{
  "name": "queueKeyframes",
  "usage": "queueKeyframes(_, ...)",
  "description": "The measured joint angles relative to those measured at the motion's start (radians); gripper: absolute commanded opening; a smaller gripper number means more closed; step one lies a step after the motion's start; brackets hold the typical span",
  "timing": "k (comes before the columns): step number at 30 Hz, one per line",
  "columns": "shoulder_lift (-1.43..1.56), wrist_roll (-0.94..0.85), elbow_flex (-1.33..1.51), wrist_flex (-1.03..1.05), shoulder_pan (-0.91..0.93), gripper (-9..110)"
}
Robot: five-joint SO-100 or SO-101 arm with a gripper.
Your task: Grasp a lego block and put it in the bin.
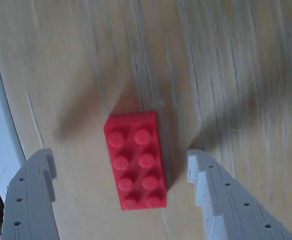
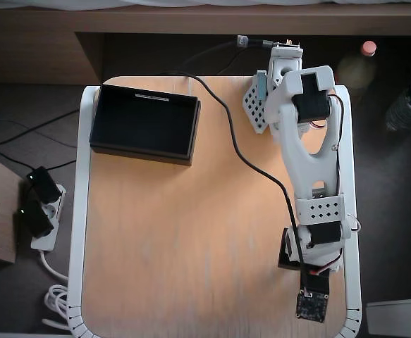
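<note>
Red lego block (image 1: 135, 160) lies between the spread end effector (image 1: 120, 167) fingers — untouched.

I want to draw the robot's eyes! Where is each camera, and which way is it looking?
Wrist view: rides on the arm, looking down at the red lego block on the wooden table; the open claw has one finger on each side.
Overhead view: sits high above, looking straight down at the table, the black bin and the whole white arm.
Both show the table's wood; the block is hidden from above.
</note>
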Motion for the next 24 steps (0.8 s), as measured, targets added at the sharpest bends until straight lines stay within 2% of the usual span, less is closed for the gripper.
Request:
queueKeyframes(17, -0.002, 0.0, -0.002, 0.0, 0.0, 4)
queueKeyframes(24, -0.002, 0.0, -0.002, 0.0, 0.0, 0)
